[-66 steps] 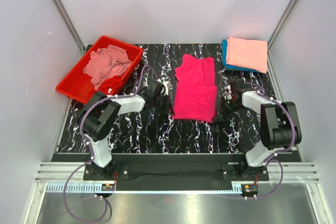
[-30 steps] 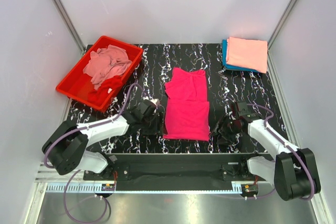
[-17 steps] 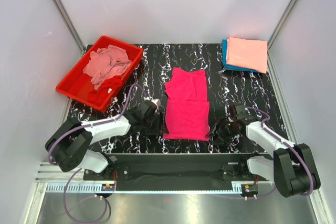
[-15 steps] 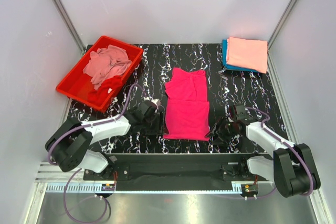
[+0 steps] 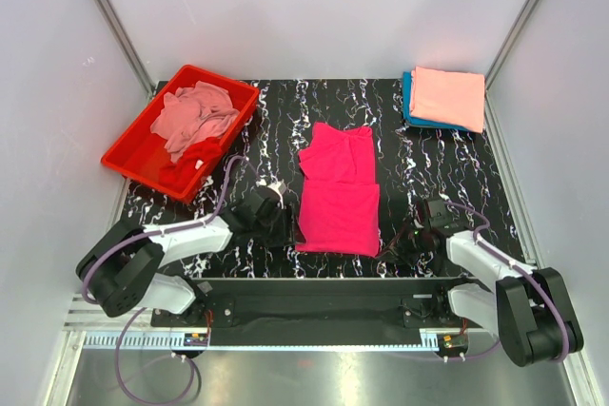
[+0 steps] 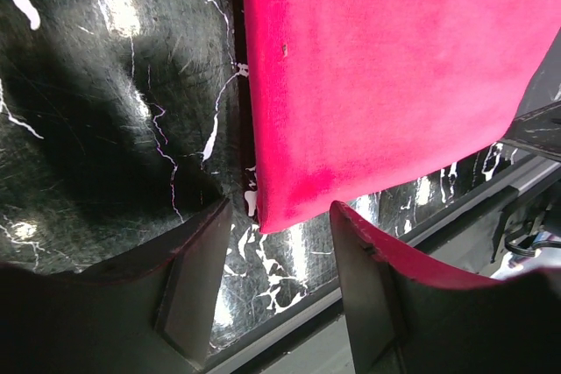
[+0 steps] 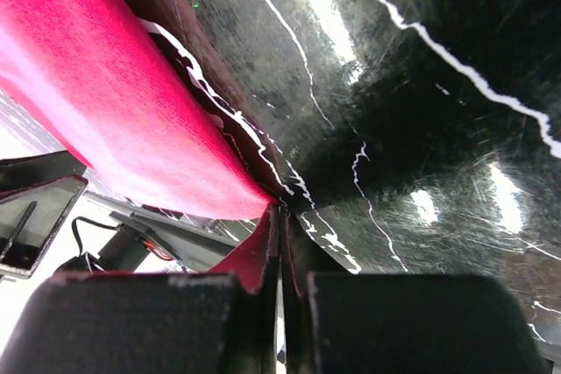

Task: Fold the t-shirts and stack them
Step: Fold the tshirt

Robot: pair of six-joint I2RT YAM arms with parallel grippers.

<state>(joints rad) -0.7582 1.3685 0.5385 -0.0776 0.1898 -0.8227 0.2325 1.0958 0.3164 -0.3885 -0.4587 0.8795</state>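
Pale walls [image 5: 314,7] closed in three sides of the black, white-veined table [image 5: 419,154]. Far beyond the left claw [image 5: 290,221] and out to its left stood the red tray [image 5: 124,154], which held a crumpled dusty pink t-shirt [image 5: 195,113] with a red t-shirt [image 5: 198,151] bunched at its near side. Between the two claws lay the hot pink t-shirt [image 5: 338,192], folded into a flat rough rectangle. Far beyond the right claw [image 5: 392,242], in the back corner, a folded salmon t-shirt [image 5: 447,97] sat on a teal t-shirt [image 5: 407,102]. The left claw [image 6: 280,212] was spread, the hot pink t-shirt's [image 6: 386,67] near corner lying loose between its fingers. The right claw [image 7: 280,212] was clenched, the cloth's [image 7: 114,111] other near corner touching its tips; whether it pinched the cloth could not be told.
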